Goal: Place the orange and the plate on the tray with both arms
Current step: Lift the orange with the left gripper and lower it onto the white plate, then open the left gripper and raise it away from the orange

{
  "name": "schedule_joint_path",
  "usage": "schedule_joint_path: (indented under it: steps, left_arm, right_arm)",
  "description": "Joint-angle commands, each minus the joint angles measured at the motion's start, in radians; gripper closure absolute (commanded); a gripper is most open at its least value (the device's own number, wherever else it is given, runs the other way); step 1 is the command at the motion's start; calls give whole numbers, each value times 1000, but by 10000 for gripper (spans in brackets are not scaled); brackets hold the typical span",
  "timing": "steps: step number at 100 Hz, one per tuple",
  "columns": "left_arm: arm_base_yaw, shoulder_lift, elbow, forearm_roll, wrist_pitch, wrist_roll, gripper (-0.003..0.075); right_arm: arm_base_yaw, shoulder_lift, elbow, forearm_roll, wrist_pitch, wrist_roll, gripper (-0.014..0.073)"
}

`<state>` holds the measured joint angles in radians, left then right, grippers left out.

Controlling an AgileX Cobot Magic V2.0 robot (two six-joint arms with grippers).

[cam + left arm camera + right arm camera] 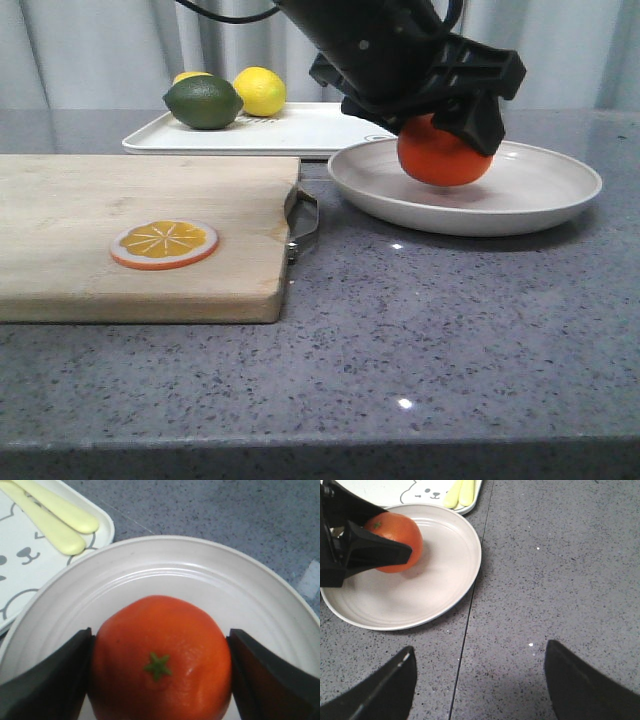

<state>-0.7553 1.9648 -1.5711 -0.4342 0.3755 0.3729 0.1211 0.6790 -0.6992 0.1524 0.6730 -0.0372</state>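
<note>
The orange [445, 155] is held between the black fingers of my left gripper [452, 118], which is shut on its two sides. In the left wrist view the orange [160, 655] shows its green stem, with the off-white plate [200, 575] right under it. I cannot tell whether it touches the plate [545, 200]. The white tray [300, 130] lies just behind the plate. In the right wrist view my right gripper [477, 675] hangs open over bare grey table, beside the plate [435, 595] and apart from the orange [400, 537]. It does not show in the front view.
A wooden cutting board [100, 200] with a metal handle [303, 222] fills the left side and carries an orange slice disc [164, 243]. On the tray sit a green lime [203, 102], a yellow lemon [260, 90] and pale yellow utensils [55, 520].
</note>
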Motion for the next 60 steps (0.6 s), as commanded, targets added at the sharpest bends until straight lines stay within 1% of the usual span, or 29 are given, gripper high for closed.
schedule_joint_path:
  steps: [1,13,25,35,42,49,56,60]
  left_arm:
    - [-5,-53,-37,-19,-43,3,740]
    - [-5,-53,-37,-19,-41,3,740]
    - [-5,-46,-37,-21,-11,3,736]
    - [-5,-36,-37,-21,7,3,694]
    - [-5,-27,-37,-21,12,3,634]
    - [-5,-23,-37,-21,15,3,555]
    - [-5,-23,-37,-21,17,3,454]
    - [-5,-23,-37,-21,17,3,379]
  right_arm:
    - [-3,3,-36,2,-69,-1,53]
    - [-3,3,-36,2,-69,-1,53]
    - [-3,3,-36,2,-69,-1,53]
    - [-3,3,-36,2,-69,-1,53]
    - [-3,3,-36,2,-69,-1,53]
    - [-3,3,-36,2,-69,-1,53]
    - [-3,3,-36,2,-69,-1,53]
    - [-3,3,-36,2,-69,-1,53]
